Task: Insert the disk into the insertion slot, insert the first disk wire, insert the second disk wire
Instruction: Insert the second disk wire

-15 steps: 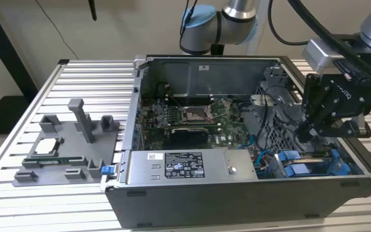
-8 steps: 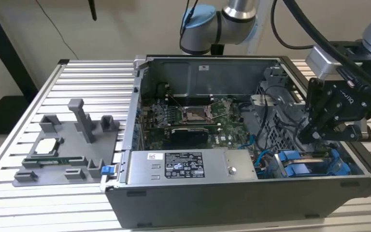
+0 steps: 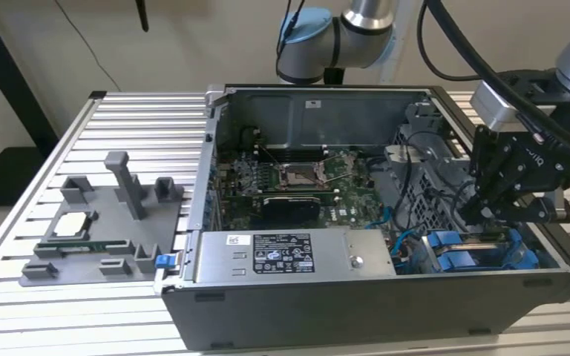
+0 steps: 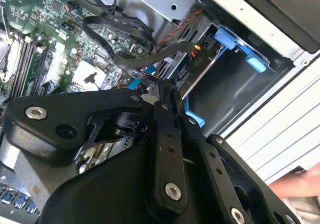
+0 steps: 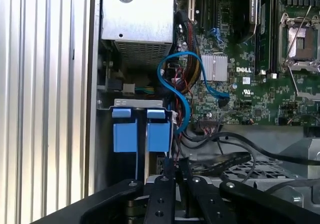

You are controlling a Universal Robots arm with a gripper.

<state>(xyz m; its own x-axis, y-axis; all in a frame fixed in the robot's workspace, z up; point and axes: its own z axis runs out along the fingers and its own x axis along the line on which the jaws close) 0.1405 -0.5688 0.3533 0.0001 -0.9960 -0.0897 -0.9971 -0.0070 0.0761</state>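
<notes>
**Operator:** What is nearest to my tool, and how do its fingers stand?

**Observer:** Your tool [image 3: 476, 213] hangs down inside the open computer case [image 3: 364, 311], at the corner on the exterior view's right. In both wrist views its two fingers [image 4: 161, 114] are drawn narrow, with the tips almost together. A black flat cable [image 4: 135, 58] passes right at the tips. I cannot tell if you really pinch it or only touch it.

**Operator:** Where is the disk?

**Observer:** Your disk [image 4: 201, 66] is just beyond the tips. It sits inside the insertion slot [image 5: 138, 103], with its blue carrier frame around it. In the second wrist view a dark open compartment lies beside it. In the first wrist view you see two blue tabs side by side at the mouth of the slot, directly past the fingers.

**Operator:** And further away?

**Observer:** A thin blue cable [image 5: 172, 78] makes a loop just beside the slot and runs toward the board. Next to the slot is the silver power-supply box [image 3: 285, 256] with its label, along the near wall of the case. Behind it the green motherboard [image 3: 295, 185] lies flat on the bottom of the case.

**Operator:** What is outside the case?

**Observer:** The case stands on a ribbed metal surface [image 3: 116, 111]. Well apart from your tool, on the exterior view's left, a grey tray [image 3: 131, 222] rests on this surface. It carries a square chip [image 3: 72, 222] and a long memory stick [image 3: 82, 245].
</notes>
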